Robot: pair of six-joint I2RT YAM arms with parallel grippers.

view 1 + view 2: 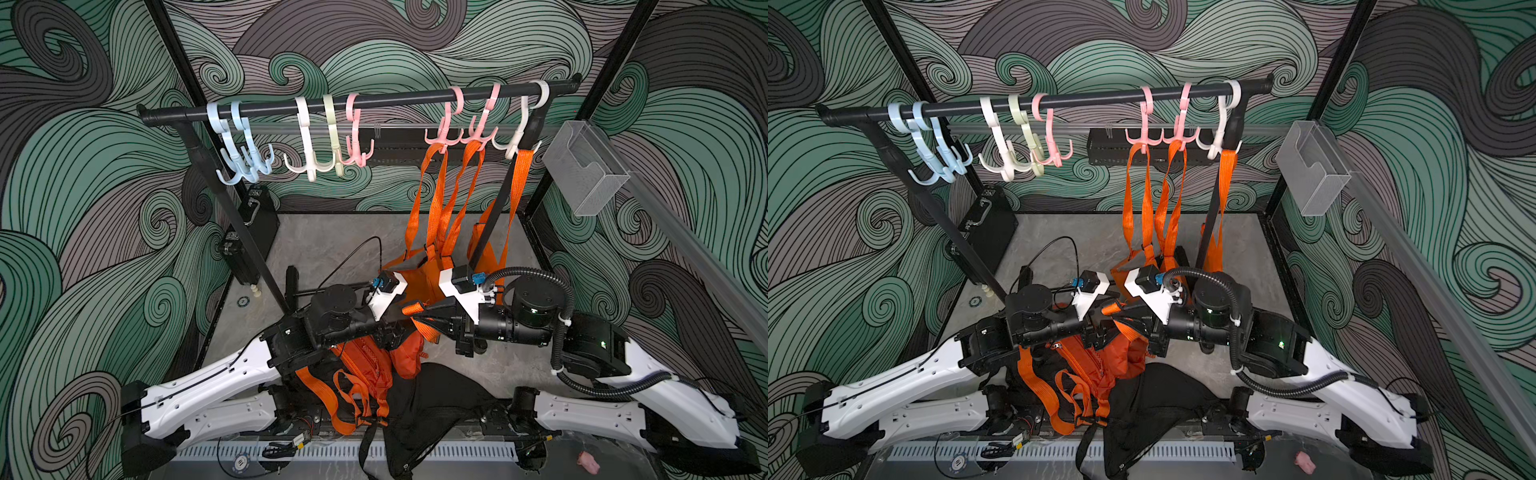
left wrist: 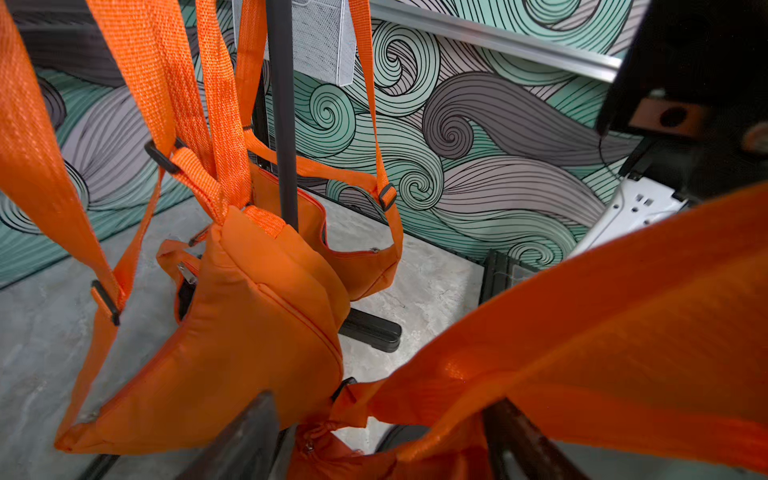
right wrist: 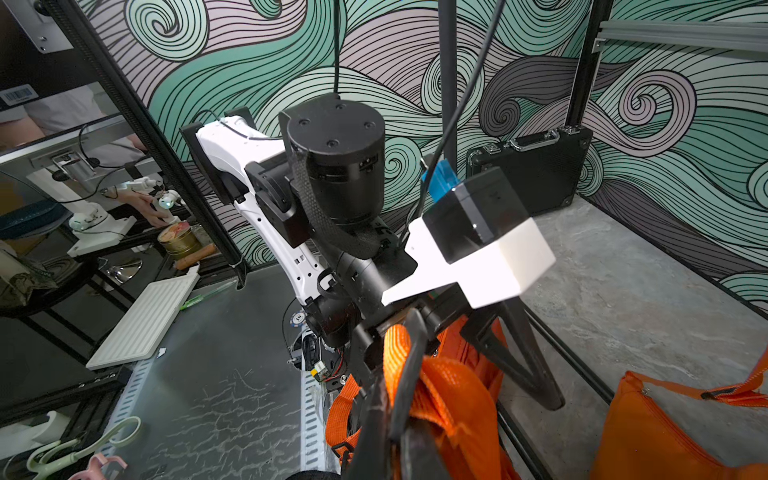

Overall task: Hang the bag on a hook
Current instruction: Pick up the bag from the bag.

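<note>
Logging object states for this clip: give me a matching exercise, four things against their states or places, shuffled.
Things: 1 right gripper; 2 black bag; 3 light blue hooks; 4 clear box.
States: A hanging empty on the rail; B mounted on an aluminium bar; C shut on an orange strap; D lying on the table.
Pairs: 1-C; 2-D; 3-A; 4-B.

In both top views a black case (image 1: pixel 264 232) stands left of centre against the patterned wall (image 1: pixel 83 166). A clear plastic box (image 1: pixel 582 166) sits at upper right; a small pink lump (image 1: pixel 588 462) lies lower right.
</note>
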